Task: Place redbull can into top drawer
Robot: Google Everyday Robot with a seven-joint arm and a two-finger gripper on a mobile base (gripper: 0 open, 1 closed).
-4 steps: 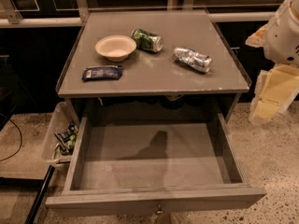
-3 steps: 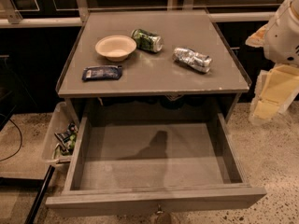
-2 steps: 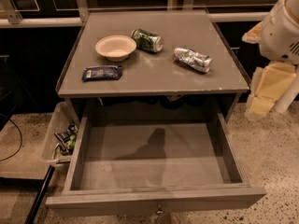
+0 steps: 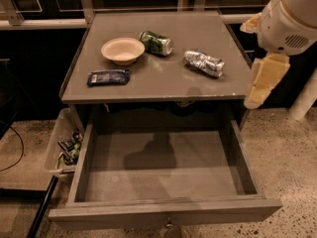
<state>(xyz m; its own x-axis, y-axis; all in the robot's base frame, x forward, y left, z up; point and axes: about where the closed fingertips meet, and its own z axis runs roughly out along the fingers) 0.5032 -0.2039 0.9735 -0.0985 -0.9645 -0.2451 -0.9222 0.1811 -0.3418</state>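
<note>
The redbull can (image 4: 204, 63), a slim crinkly silver can, lies on its side on the right part of the grey table top (image 4: 163, 83). The top drawer (image 4: 163, 180) is pulled wide open below the table top and holds nothing. My gripper (image 4: 253, 99) hangs from the white arm (image 4: 290, 21) at the right edge of the table. It is to the right of the can, a little nearer the front, and apart from it.
A green can (image 4: 156, 42) lies on its side at the back of the table, next to a cream bowl (image 4: 123, 50). A flat dark blue snack packet (image 4: 108, 77) lies front left. A clear bin with wrappers (image 4: 63, 145) stands left of the drawer.
My arm and gripper have shifted a little left, closer to the table's right edge. The can and the other things have not moved.
</note>
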